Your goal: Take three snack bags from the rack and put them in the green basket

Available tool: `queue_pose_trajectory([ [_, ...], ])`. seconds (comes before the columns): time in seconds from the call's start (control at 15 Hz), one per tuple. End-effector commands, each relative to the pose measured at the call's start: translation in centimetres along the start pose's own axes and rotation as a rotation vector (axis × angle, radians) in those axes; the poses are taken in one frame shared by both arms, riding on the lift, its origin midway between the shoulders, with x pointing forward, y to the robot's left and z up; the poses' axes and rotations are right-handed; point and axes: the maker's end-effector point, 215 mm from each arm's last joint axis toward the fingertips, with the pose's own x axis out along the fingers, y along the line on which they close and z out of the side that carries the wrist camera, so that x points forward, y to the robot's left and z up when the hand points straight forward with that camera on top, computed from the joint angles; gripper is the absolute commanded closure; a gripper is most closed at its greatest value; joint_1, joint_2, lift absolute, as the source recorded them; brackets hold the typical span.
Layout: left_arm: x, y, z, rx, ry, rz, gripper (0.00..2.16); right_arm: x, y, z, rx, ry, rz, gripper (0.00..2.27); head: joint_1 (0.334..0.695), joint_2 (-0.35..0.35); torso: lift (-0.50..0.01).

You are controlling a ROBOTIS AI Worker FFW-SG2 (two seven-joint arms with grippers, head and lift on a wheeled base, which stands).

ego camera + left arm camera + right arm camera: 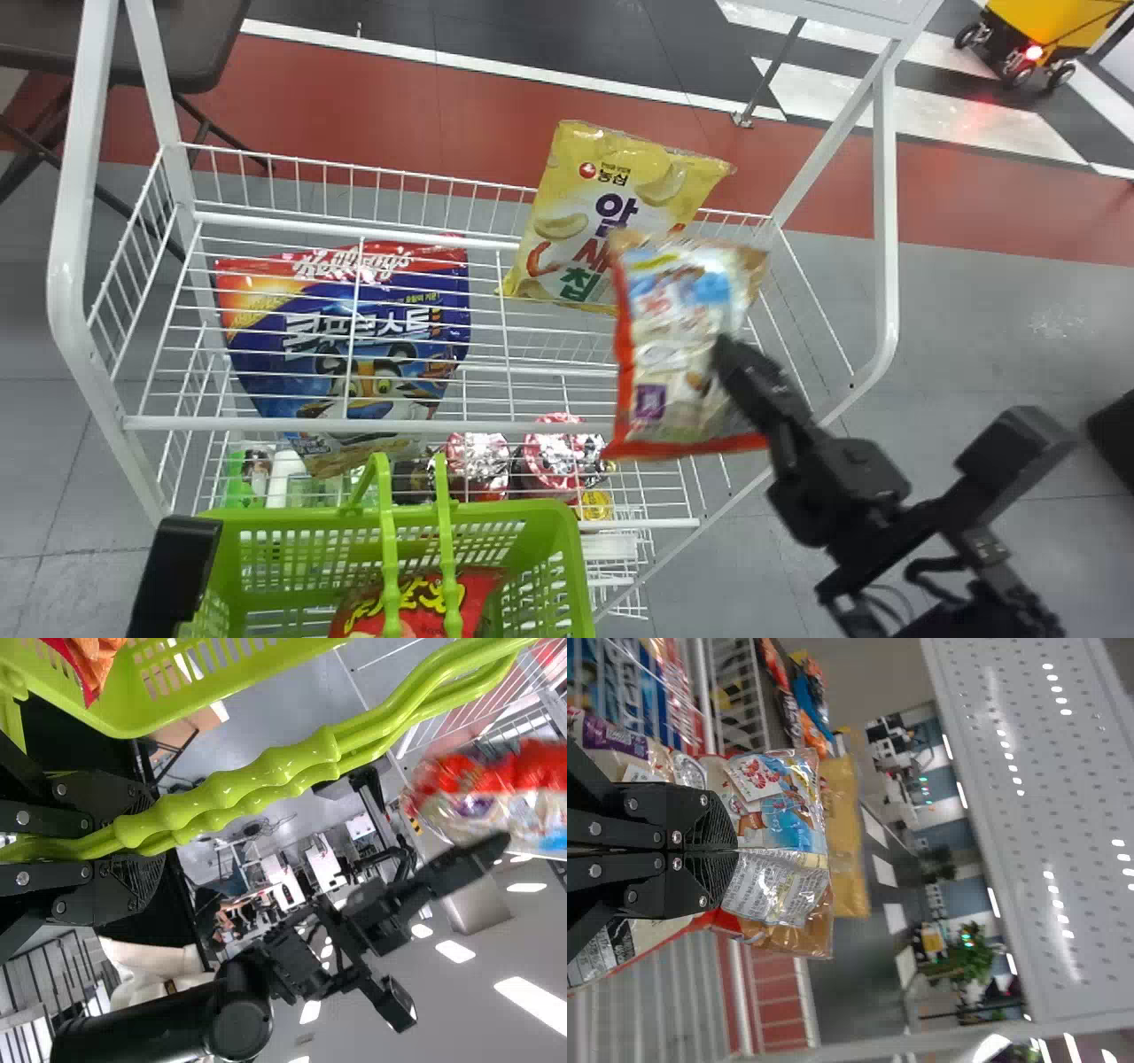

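Observation:
My right gripper [733,354] is shut on a red-edged snack bag [669,354], held in front of the rack's right part. In the right wrist view the right gripper [735,850] pinches that snack bag [780,806] at one edge. A yellow snack bag [611,199] stands in the rack [354,232] behind it, and a blue and red bag [354,337] is at the left. The green basket [567,549] holds a red bag [425,607]. At the lower left is my left gripper [177,567]; in the left wrist view the left gripper [146,846] is shut on the basket's handles [239,797].
Cups with shiny lids [554,452] and green bottles [244,478] stand on the lower shelf behind the basket. White posts [886,221] frame the rack's sides. A dark table [177,44] is at the back left.

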Motion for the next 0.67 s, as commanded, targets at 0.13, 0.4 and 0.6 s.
queue_pose_trajectory([
  [0.13,0.3,-0.2,0.1,0.002,-0.004,-0.006,1.84,0.3,6.9,-5.8,0.065,0.110,0.119,2.07,0.695,-0.350,-0.014],
  [0.4,0.2,0.0,0.2,0.008,-0.009,0.002,1.84,-1.0,10.9,-11.5,0.078,0.265,0.176,2.08,0.695,-0.350,-0.014],
  [0.6,0.2,0.0,0.3,0.012,-0.008,0.007,1.84,-3.8,12.2,-15.6,0.101,0.434,0.190,2.08,0.695,-0.350,-0.014],
])
